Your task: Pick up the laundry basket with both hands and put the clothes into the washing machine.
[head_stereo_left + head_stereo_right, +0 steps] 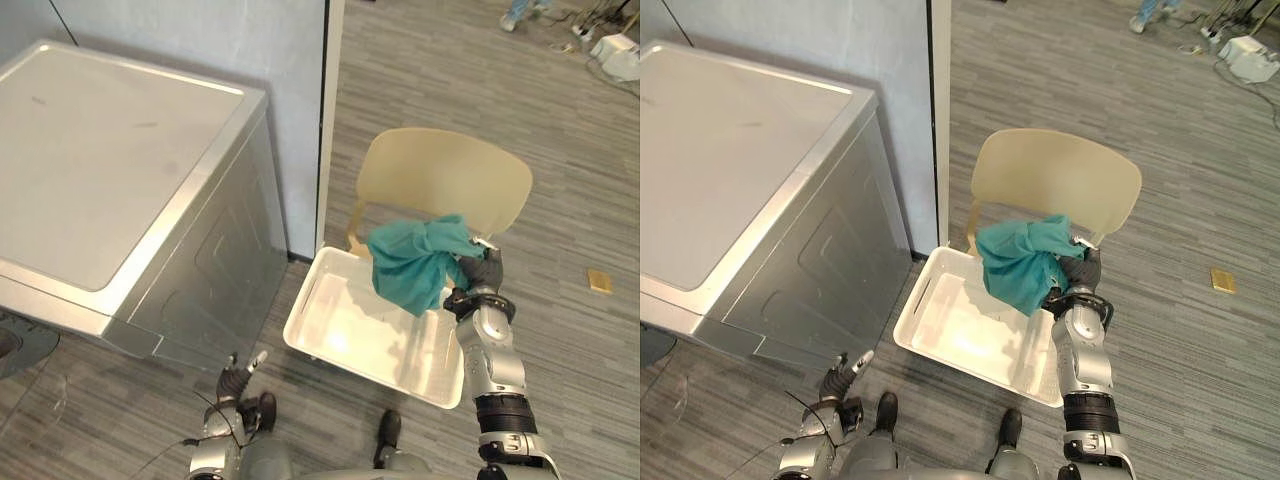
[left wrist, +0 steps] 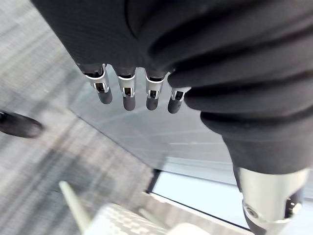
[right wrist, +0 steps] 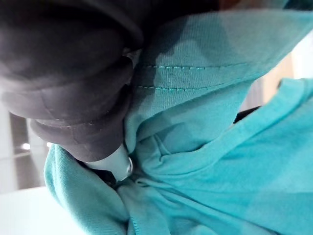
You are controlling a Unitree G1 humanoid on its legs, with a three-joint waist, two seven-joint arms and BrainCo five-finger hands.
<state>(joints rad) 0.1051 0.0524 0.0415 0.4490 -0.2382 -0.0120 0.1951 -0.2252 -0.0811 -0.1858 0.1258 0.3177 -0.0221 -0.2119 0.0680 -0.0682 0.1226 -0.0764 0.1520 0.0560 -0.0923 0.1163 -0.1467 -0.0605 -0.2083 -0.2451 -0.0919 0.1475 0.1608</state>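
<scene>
Right hand [image 1: 483, 275] is raised over the right far corner of the laundry basket [image 1: 305, 338], fingers curled tight on a teal garment [image 1: 415, 262]. The cloth hangs bunched from the grip, its lower end dangling above the basket's inside; can't tell if it touches the bottom. In the right wrist view the teal fabric [image 3: 220, 147] is wrapped close against the hand's dark cover [image 3: 73, 98], with a stitched hem showing.

The basket is white, shallow and rectangular, with bare inside walls. It sits just near of the beige chair [image 1: 445, 180] back, and the seat is hidden under it.

Left hand [image 1: 235, 385] is low at the near left, well apart from the basket, holding nothing. In the left wrist view its fingers [image 2: 127, 93] are straight and loose in a row.

The washing machine [image 1: 110, 170] is on the left, silver-grey, its flat top closed. The basket's left edge is near its right side, not touching.

Grey plank floor [image 1: 560, 200]. A small tan block [image 1: 600, 281] lies on it to the right. A person's shoes [image 1: 520, 12] show at the far right, with a white box [image 1: 615, 52] beside them.
</scene>
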